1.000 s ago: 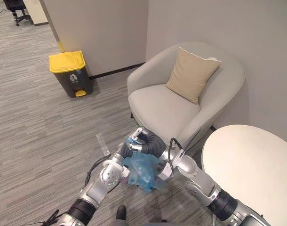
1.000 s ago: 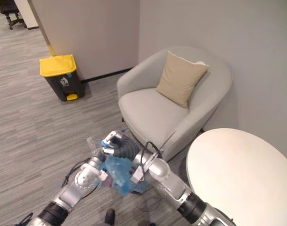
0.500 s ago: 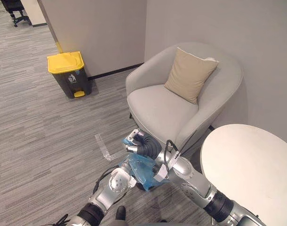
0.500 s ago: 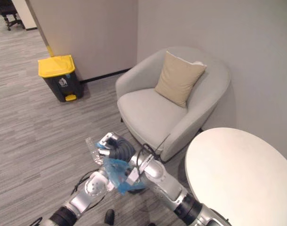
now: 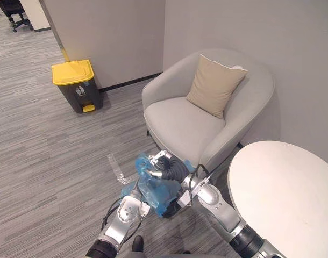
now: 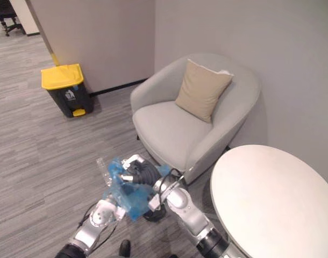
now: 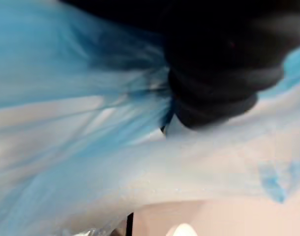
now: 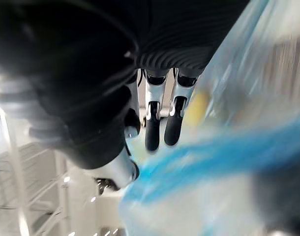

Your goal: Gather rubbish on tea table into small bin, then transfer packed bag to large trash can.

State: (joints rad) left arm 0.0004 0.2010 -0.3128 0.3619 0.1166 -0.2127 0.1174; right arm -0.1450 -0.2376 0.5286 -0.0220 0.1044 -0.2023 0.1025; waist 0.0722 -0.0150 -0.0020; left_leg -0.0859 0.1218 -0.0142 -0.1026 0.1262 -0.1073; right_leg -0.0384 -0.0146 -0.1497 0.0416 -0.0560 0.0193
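The blue bag (image 5: 158,191) hangs clear of the floor in front of the armchair (image 5: 180,126), between the two hands and well apart from the yellow-lidded trash can (image 5: 76,86) by the wall. The right arm comes in from the lower right, beside the round table (image 5: 287,199). The right hand (image 5: 169,167) sits beside the bag, with no plastic between its fingers. The left arm reaches from the lower left to the bag's underside, where the left hand (image 7: 214,93) lies against the blue film, its fingers hidden, so I cannot tell whether they grasp
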